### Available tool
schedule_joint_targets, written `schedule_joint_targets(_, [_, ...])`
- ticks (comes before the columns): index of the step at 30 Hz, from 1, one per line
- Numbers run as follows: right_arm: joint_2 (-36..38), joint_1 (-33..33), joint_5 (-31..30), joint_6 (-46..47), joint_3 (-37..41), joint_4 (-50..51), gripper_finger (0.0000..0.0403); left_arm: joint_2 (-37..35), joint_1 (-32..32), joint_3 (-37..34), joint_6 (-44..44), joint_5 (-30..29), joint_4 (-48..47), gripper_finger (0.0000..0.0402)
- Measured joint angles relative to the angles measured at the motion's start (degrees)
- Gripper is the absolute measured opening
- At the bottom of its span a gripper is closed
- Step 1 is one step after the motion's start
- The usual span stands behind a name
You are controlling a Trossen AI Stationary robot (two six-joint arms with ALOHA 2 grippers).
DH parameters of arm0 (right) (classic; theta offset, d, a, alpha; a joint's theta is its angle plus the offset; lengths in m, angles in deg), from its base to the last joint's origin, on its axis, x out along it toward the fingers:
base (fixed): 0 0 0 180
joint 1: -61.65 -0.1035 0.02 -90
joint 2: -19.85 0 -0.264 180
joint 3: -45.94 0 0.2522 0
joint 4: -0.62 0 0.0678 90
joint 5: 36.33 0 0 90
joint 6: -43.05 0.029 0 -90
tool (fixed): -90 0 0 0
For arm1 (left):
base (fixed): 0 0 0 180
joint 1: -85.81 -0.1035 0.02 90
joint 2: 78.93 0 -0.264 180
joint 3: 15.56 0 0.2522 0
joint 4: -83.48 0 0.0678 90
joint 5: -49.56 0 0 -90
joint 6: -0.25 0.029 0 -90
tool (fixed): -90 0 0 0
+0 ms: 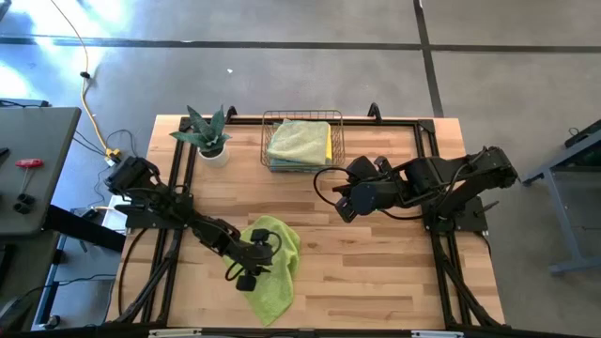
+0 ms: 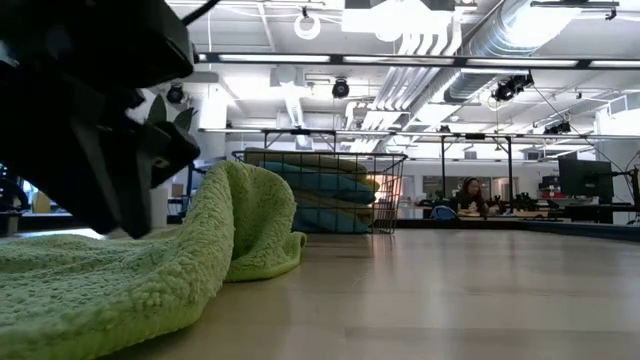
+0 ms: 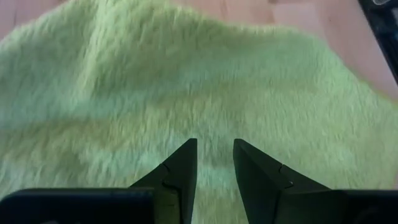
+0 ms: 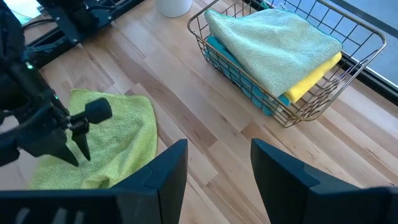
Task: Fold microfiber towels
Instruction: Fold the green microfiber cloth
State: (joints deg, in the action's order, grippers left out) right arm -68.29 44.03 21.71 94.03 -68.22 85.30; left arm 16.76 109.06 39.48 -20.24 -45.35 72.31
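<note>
Lime green towel [image 3: 186,81] under left tool [image 3: 214,152]

hidden: lime towel [image 1: 273,268] partly under left hand [image 1: 250,265] | low view: towel cropped

the towel [image 1: 272,272] spread near the left arm is lime green. in the dark wire basket [image 1: 302,143] lie folded towels: pale sage green [image 4: 273,50] on top, yellow [image 4: 314,78] beneath, light blue [image 4: 242,78] lowest. the table [image 1: 376,272] is light striped wood.
</note>
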Motion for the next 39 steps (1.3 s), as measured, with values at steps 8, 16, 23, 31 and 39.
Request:
schedule_joint_targets(8, [0.0, 0.0, 0.1, 0.5, 0.0, -0.3, 0.0167, 4.2, -3.7, 0.1, 4.7, -3.7, 4.5, 0.0094])
schedule_joint_targets(16, [0.0, 0.0, 0.3, 0.6, 0.0, -0.4, 0.0167, 7.7, -12.0, 0.2, 4.6, -8.7, 10.0, 0.0094])
schedule_joint_targets(23, [0.0, 0.0, -0.1, 1.6, 0.0, -0.5, 0.0167, 6.6, -18.6, 2.2, 1.4, -5.8, 13.7, 0.0094])
schedule_joint_targets(31, [-1.6, -2.5, -1.0, -0.9, 0.0, -0.7, 0.0167, -2.4, -16.9, 6.0, 13.8, 9.5, 4.4, 0.0094])
schedule_joint_targets(39, [-10.3, -7.9, -1.0, -5.2, 0.0, -0.4, 0.0167, -10.3, -7.2, 5.9, 18.8, 12.3, -32.2, 0.0094])
